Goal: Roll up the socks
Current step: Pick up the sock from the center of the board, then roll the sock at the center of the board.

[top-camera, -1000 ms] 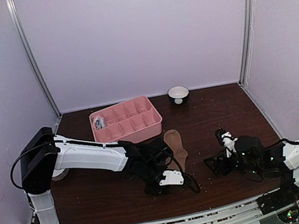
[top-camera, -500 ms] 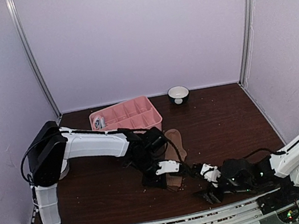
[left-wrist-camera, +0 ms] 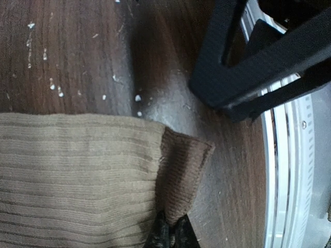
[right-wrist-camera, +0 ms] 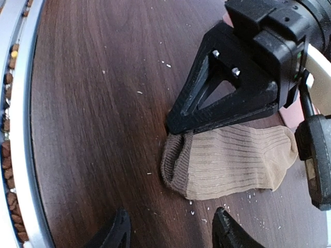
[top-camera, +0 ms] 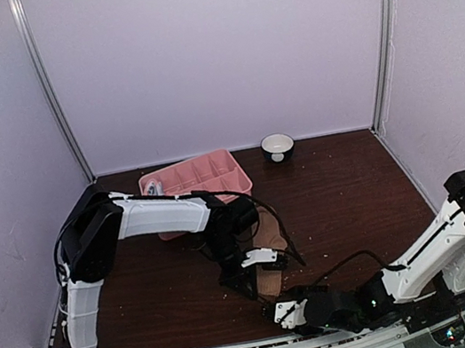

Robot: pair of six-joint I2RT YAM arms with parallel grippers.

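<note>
The tan-brown sock [top-camera: 269, 232] lies flat on the dark table, its darker ribbed cuff [left-wrist-camera: 183, 165] toward the near edge. My left gripper [left-wrist-camera: 170, 235] is shut on a corner of that cuff, which stands pinched up between the black fingertips. In the right wrist view the sock [right-wrist-camera: 232, 160] lies just beyond my right gripper [right-wrist-camera: 170, 230], which is open and low over the table, a short gap short of the cuff. My left gripper [right-wrist-camera: 227, 93] presses down at the cuff's far corner. Top view: left gripper [top-camera: 257, 285], right gripper [top-camera: 282, 314].
A pink compartmented tray [top-camera: 214, 173] stands at the back left with a small pale bundle [top-camera: 153, 188] in its left end. A white bowl [top-camera: 277, 145] sits by the back wall. The metal rail [right-wrist-camera: 10, 103] runs along the near edge. White crumbs dot the table.
My right arm has swept from the right side along the near edge to just in front of the sock, its jaws narrowing. My left gripper has closed on the cuff.
</note>
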